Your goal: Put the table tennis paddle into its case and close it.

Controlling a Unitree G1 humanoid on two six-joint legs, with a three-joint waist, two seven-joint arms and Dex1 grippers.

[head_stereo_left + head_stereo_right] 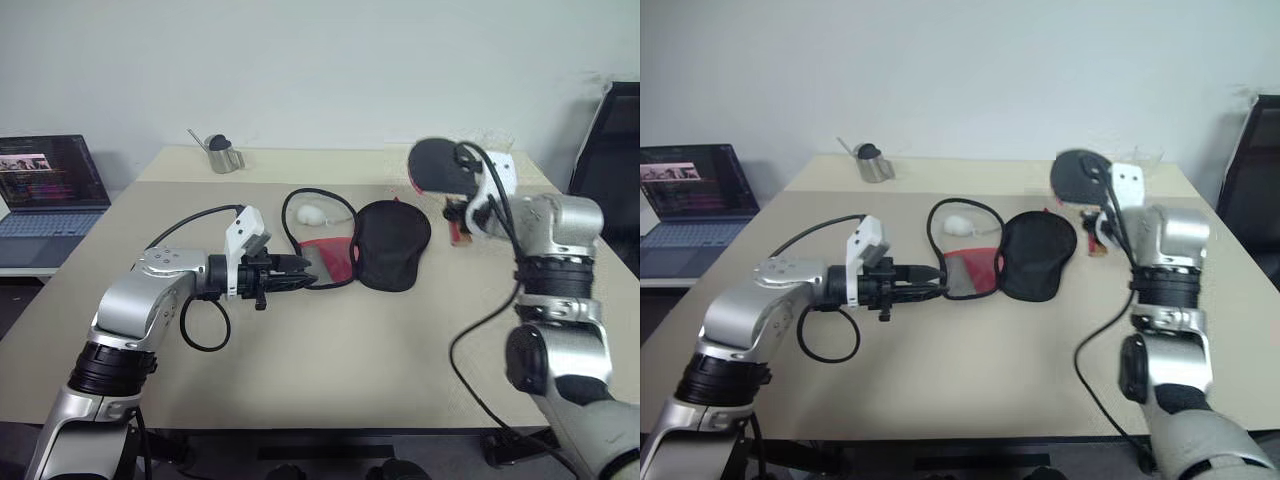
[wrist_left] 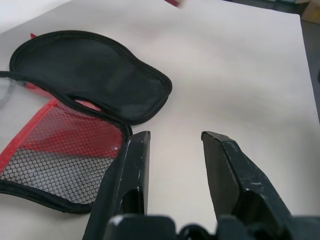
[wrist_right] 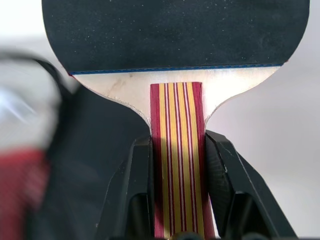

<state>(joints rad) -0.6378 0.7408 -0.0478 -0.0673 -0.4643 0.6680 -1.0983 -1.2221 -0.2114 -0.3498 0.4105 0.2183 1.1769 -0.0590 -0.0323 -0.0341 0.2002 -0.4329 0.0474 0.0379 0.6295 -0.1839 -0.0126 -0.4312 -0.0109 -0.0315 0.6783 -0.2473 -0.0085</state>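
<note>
I hold the table tennis paddle by its handle in my right gripper, raised beyond the open case on the table.
Risk: the blade could snag the flap or push the case away. My left gripper, partly spread and empty, reaches level beside the case's mesh edge.

We saw the case lying mid-counter, the paddle above its right, a metal pitcher behind, a laptop far left.
</note>
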